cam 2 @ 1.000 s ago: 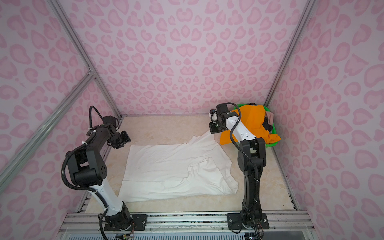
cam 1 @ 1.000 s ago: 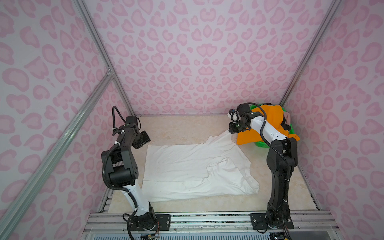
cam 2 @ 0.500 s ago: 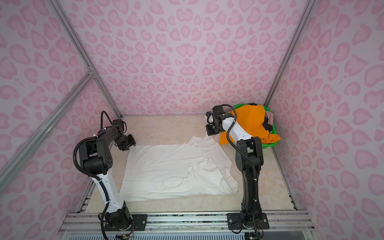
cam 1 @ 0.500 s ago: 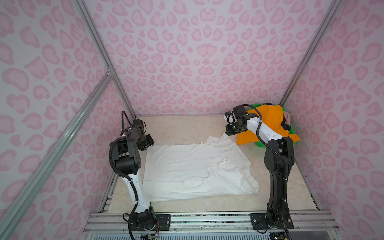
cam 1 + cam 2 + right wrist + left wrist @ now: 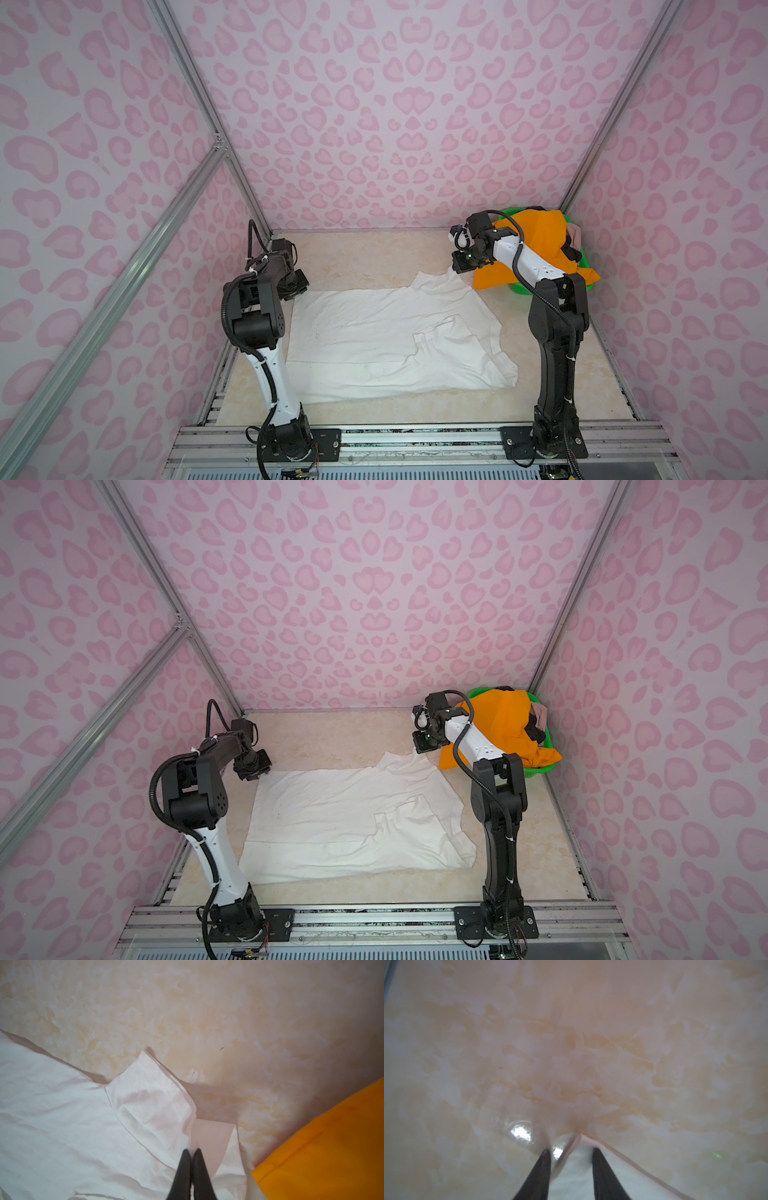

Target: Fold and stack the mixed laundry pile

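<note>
On the tabletop [image 5: 571,1022], left gripper [image 5: 571,1149] straddles T-shirt [image 5: 576,1178] corner.

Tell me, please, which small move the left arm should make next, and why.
Probably the left gripper should close its fingers on the white T-shirt: they stand apart astride its far corner, while the right gripper is shut on the other far corner.

White T-shirt [image 5: 374,332] lies spread, wrinkled; orange shorts [image 5: 536,243] heaped far right.
</note>
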